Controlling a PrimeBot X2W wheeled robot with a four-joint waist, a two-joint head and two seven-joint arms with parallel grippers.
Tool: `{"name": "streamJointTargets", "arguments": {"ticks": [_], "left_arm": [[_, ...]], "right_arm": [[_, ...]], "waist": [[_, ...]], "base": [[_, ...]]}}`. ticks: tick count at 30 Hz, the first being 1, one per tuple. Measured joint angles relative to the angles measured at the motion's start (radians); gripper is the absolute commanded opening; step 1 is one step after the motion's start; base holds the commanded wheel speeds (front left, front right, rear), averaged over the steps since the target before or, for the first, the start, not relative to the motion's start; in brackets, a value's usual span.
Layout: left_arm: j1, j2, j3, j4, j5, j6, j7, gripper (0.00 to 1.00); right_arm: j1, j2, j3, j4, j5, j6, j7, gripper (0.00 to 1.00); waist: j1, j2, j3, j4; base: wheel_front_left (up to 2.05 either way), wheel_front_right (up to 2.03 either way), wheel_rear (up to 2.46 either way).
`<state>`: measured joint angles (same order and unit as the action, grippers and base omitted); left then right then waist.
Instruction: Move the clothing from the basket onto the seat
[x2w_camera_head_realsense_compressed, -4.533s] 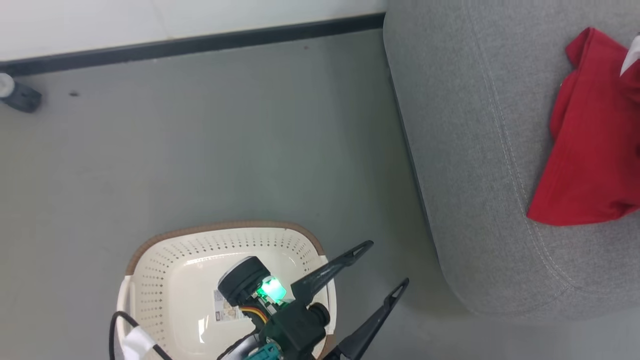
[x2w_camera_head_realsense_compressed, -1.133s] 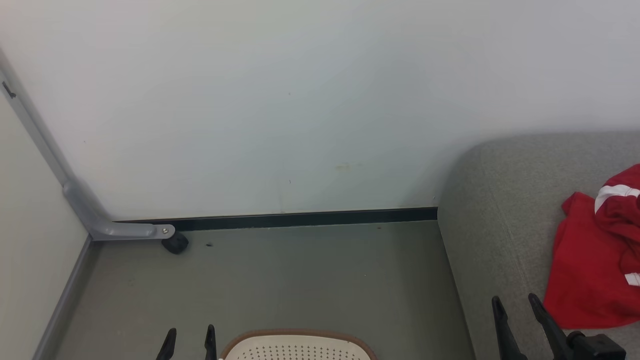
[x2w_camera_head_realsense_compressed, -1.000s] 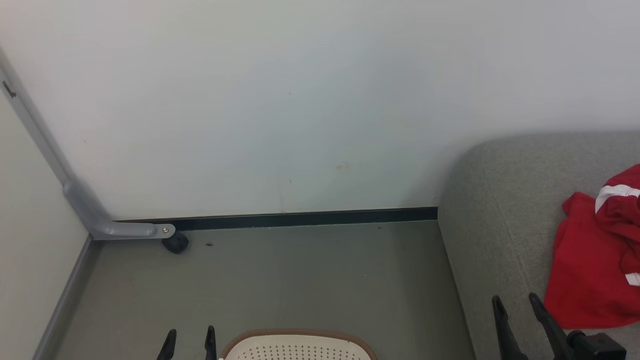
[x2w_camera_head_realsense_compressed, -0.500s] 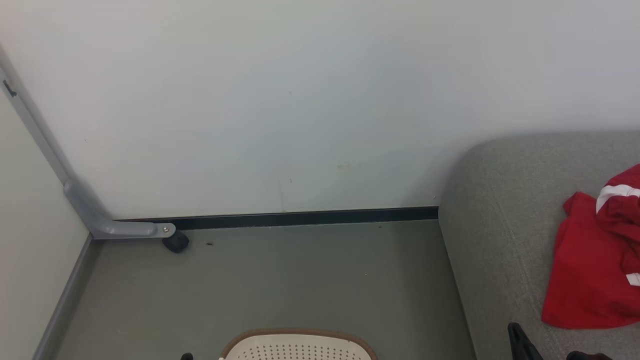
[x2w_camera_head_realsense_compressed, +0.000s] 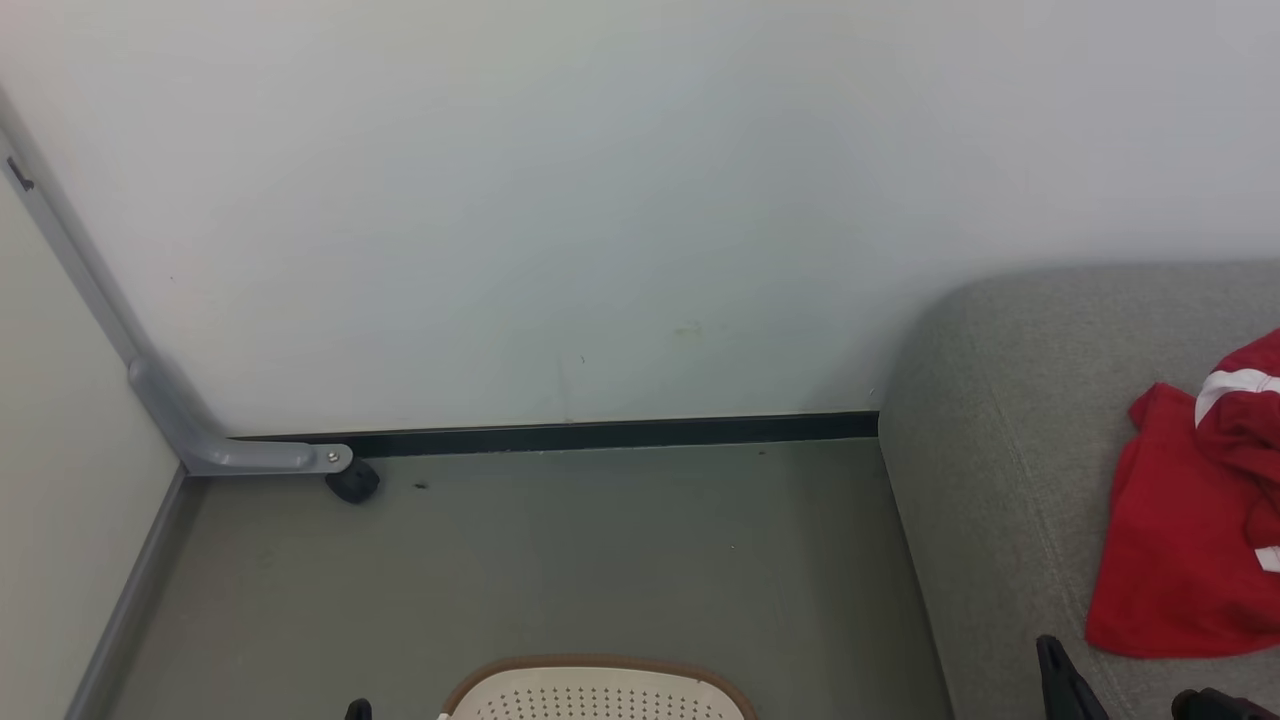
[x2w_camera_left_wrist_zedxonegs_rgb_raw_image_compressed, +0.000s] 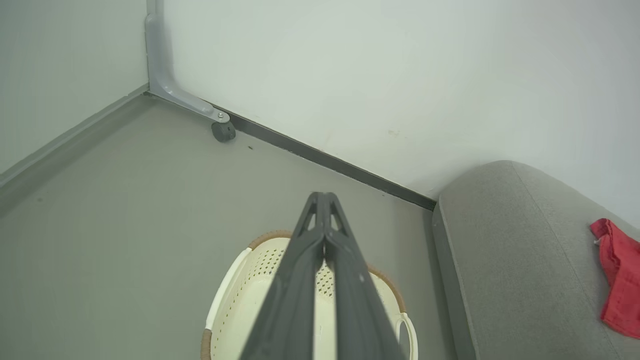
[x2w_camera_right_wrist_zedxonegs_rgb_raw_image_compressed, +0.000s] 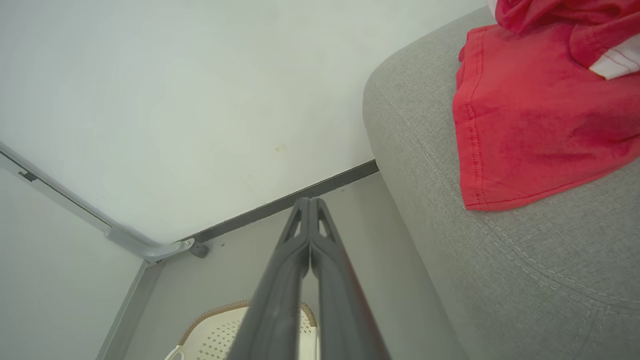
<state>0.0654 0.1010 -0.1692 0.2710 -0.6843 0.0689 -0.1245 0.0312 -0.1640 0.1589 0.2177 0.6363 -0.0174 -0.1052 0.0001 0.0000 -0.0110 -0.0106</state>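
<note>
clothing (x2w_camera_right_wrist_zedxonegs_rgb_raw_image_compressed: 525, 125): red cloth | seat (x2w_camera_right_wrist_zedxonegs_rgb_raw_image_compressed: 500, 270): grey woven fabric (matt) | basket (x2w_camera_left_wrist_zedxonegs_rgb_raw_image_compressed: 240, 295): perforated cream plastic

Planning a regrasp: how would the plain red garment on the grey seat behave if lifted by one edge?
Probably floppy: the plain red garment lies limp and creased on the seat, so it would droop. Likely light, since the hemmed fabric looks thin. The striped garment seems to lie on it and may drag along.
</note>
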Motion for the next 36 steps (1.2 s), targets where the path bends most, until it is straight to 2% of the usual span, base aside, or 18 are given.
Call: {"name": "streamJointTargets", "arguments": {"ticks": [36], "left_arm": [[-0.056,-0.027,0.119,0.012,-0.419,-0.087,0.115,0.0]], "right_arm": [[-0.046,0.055,-0.139,0.041,0.446,0.062,0.105,0.0]], "waist": [[0.0,0.0,0.006,0.005]], "base": [[0.0,0.0,0.0]]}}
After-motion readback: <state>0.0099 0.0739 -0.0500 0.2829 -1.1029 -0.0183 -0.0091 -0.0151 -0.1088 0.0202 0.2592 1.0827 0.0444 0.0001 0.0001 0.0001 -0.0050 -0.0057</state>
